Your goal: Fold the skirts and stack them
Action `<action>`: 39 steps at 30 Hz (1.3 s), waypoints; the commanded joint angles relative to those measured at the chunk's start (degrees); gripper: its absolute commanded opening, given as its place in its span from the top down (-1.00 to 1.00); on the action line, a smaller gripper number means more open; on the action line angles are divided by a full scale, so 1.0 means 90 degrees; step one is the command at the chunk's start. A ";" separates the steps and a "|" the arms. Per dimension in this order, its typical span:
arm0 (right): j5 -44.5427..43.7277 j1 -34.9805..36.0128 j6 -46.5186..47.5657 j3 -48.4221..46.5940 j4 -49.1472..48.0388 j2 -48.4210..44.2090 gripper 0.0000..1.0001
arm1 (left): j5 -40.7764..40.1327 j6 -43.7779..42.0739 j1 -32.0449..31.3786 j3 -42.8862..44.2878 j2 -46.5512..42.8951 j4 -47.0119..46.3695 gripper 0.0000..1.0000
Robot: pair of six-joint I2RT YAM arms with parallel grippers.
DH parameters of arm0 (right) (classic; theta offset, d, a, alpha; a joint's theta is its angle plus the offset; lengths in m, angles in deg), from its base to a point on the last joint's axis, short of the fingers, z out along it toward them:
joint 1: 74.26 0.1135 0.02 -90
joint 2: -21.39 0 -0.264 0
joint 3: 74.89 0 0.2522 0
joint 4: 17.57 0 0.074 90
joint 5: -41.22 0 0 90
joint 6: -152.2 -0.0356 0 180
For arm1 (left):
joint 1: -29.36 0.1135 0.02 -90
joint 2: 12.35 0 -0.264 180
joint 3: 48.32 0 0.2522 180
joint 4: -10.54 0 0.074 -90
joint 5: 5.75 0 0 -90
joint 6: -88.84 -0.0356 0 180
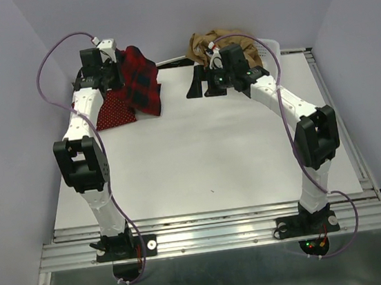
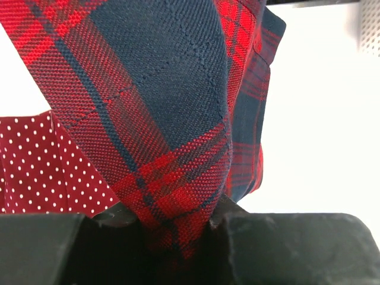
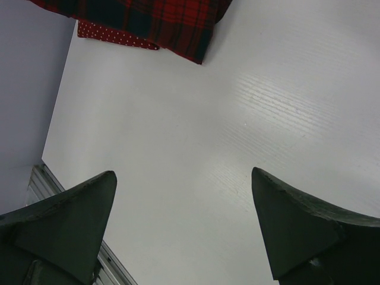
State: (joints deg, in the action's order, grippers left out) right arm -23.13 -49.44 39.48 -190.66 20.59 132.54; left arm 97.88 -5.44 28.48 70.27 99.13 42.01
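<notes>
My left gripper point(image 2: 178, 222) is shut on the red-and-black plaid skirt point(image 1: 139, 79), holding it up at the back left; the cloth hangs from the jaws and drapes onto the table. The red dotted skirt point(image 1: 113, 113) lies flat under it, also in the left wrist view point(image 2: 41, 166). The tan-brown skirt point(image 1: 207, 43) is bunched in the white mesh basket point(image 1: 271, 48) at the back right. My right gripper point(image 1: 199, 86) is open and empty, raised over the bare table point(image 3: 196, 142) in front of the basket. The plaid skirt point(image 3: 160, 18) and dotted skirt point(image 3: 110, 34) show at the top of the right wrist view.
Purple walls close in on both sides and at the back. A metal rail point(image 1: 221, 225) runs along the near table edge by the arm bases. The white tabletop point(image 1: 206, 154) stretches between the arms.
</notes>
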 commanded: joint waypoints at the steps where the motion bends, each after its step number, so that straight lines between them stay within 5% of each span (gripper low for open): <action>1: 0.0109 0.0006 -0.0034 -0.0071 -0.0202 0.0072 -1.00 | 0.0224 0.0064 0.0040 0.0607 -0.0532 -0.0601 1.00; 13: 0.0129 0.0006 -0.0044 -0.0003 -0.0211 0.0081 -1.00 | 0.1295 0.0416 0.0849 0.0315 -0.0805 -0.0806 1.00; 25: 0.0187 0.0006 0.0034 0.0124 -0.0202 0.0179 -1.00 | 0.2266 0.0593 0.2344 -0.1550 -0.0122 -0.1363 0.99; 33: 0.0246 0.0006 0.0034 0.0183 -0.0153 0.0189 -1.00 | 0.1300 0.0290 0.2491 -0.1502 0.0855 -0.1344 0.76; 38: 0.0246 0.0006 0.0054 0.0193 -0.0153 0.0150 -1.00 | 0.0353 -0.0052 0.2423 -0.1472 0.0847 -0.1294 0.35; 39: 0.0246 0.0006 0.0044 0.0202 -0.0153 0.0140 -1.00 | 0.0216 -0.0207 0.2374 -0.1511 0.0778 -0.1353 0.08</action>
State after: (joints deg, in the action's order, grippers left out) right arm -21.73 -49.44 39.41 -189.68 20.61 134.40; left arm 106.62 -2.79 50.68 56.42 107.48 31.76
